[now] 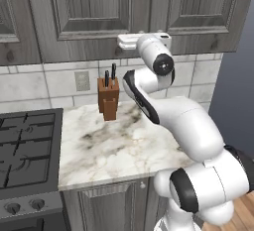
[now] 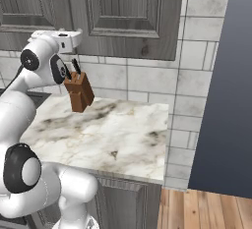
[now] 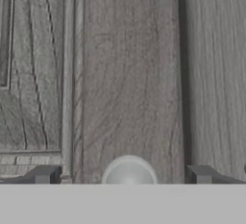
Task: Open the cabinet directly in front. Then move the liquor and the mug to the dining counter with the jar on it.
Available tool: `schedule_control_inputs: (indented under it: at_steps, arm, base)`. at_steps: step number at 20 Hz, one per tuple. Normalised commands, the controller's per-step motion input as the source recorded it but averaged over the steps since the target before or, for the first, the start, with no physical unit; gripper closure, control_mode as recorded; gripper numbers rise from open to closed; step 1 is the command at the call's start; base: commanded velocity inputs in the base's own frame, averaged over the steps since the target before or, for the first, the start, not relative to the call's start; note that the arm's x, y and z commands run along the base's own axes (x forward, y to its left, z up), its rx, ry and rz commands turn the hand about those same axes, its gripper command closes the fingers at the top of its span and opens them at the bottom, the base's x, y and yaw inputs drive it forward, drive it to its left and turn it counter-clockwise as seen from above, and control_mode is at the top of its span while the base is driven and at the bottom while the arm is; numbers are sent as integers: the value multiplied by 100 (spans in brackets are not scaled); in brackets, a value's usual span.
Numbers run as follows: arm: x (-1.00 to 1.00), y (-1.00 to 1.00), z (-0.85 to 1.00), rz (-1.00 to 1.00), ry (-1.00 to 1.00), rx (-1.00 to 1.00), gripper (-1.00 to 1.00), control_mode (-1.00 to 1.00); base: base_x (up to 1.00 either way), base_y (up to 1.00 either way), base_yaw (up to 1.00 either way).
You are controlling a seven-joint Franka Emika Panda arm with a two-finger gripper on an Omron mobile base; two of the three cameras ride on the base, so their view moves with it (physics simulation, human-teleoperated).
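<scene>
Base cams flank arm, share worktop; hand cam hugs cabinet.

Even, flat rendered light — soft shadows, no glare — with slightly soft, low-resolution textures.

We see the arm raised high, its end effector spread wide, fingertips level.

The cabinet doors run off the top edge, and the knob is half cut off.
</scene>
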Motion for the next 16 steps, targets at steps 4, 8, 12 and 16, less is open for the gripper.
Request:
schedule_control_inputs:
  at_steps: [4, 8, 12, 16]
  arm:
    - [0, 0, 0, 0, 0, 0, 100, -100]
    - [0, 0, 0, 0, 0, 0, 100, -100]
    - [-1, 0, 0, 0, 0, 0, 100, -100]
    - [-34, 23, 0, 0, -1, 0, 100, -100]
  base:
    - [0, 0, 0]
    - [0, 0, 0]
    - [0, 0, 0]
    - [0, 0, 0]
